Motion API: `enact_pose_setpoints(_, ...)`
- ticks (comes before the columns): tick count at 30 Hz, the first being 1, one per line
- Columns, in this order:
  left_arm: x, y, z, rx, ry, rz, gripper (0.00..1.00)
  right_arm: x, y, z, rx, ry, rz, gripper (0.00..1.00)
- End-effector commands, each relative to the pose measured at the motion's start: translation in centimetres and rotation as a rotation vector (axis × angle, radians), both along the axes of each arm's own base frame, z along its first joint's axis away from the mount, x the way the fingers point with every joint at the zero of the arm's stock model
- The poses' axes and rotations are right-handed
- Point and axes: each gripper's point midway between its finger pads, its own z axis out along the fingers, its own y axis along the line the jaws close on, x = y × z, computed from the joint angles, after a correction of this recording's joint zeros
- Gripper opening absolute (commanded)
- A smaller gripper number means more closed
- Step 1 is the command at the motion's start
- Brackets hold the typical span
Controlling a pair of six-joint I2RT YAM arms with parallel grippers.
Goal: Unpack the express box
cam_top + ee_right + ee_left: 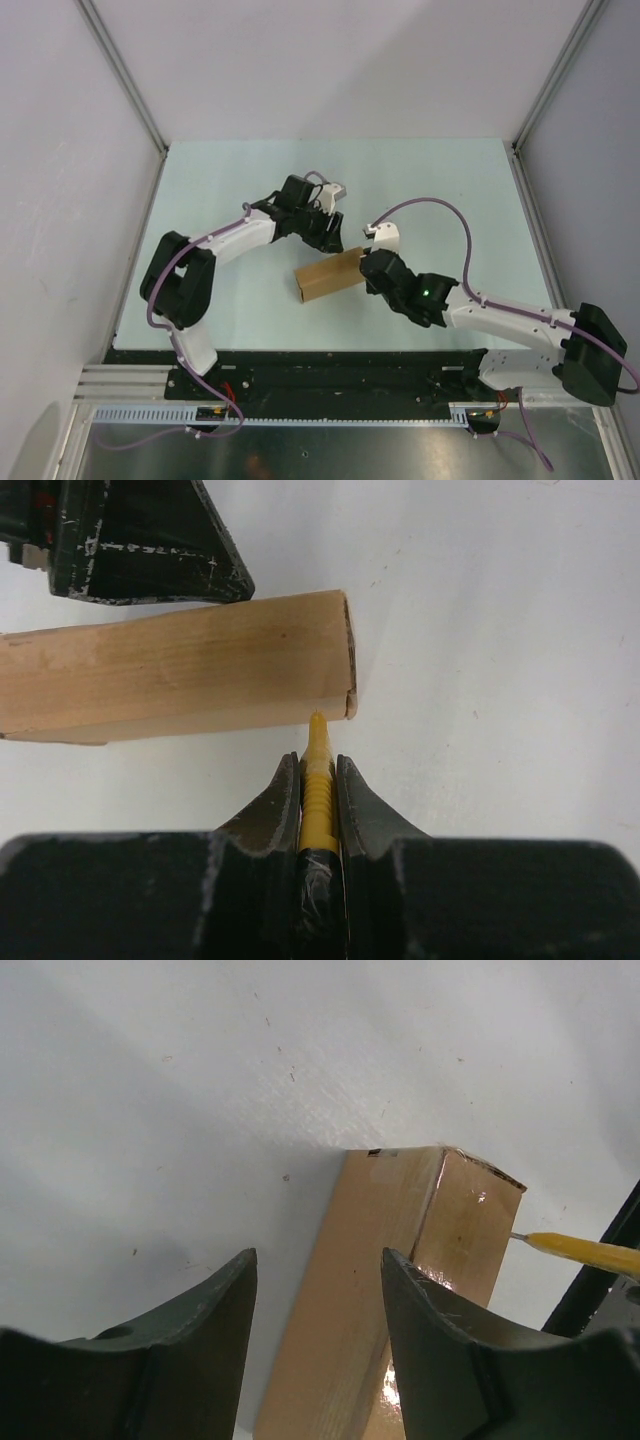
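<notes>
Knife [318,770] tip touches the express box [328,277] (lying left-right, right end farther).

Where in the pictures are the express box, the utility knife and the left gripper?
express box [180,665]: right wrist view, on its long brown side.
utility knife [317,780]: right wrist view, on its yellow body.
left gripper [318,1260]: left wrist view, midway between its fingertips.

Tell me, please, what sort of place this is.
Probably a robotics lab cell: bare white panel walls on aluminium posts enclose a pale tabletop, with left arm and right arm bolted at its edge.
</notes>
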Motion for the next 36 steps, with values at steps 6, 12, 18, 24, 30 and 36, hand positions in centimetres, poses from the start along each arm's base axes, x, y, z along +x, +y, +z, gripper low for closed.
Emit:
enact_pose_setpoints(6,0.8,-0.9,5.6,-0.076,-0.135,-0.054,0.72,-1.1,-0.7,2.2,0.117,0.005,-0.007,0.0)
enact_pose_setpoints(12,-1.1,-1.2,7.3,-0.109,-0.199,-0.166,0.89,-1.6,-2.2,2.0,0.147,0.013,-0.051,0.0)
enact_pose_setpoints(18,-3.8,-1.5,7.2,-0.148,-0.2,-0.286,0.96,-1.5,-3.7,3.2,0.183,-0.006,-0.082,0.0)
enact_pose_setpoints(24,-4.8,-1.8,3.1,-0.023,-0.182,-0.289,0.96,-0.9,-5.0,4.5,0.236,-0.023,-0.113,0.0)
enact_pose_setpoints(30,-6.0,-2.3,0.6,0.096,-0.23,-0.33,0.95,-0.4,-5.9,5.3,0.285,-0.033,-0.132,0.0)
enact_pose_setpoints(36,-5.9,-1.6,-1.7,0.246,-0.302,-0.342,0.87,0.0,-6.7,5.0,0.326,-0.031,-0.149,0.0)
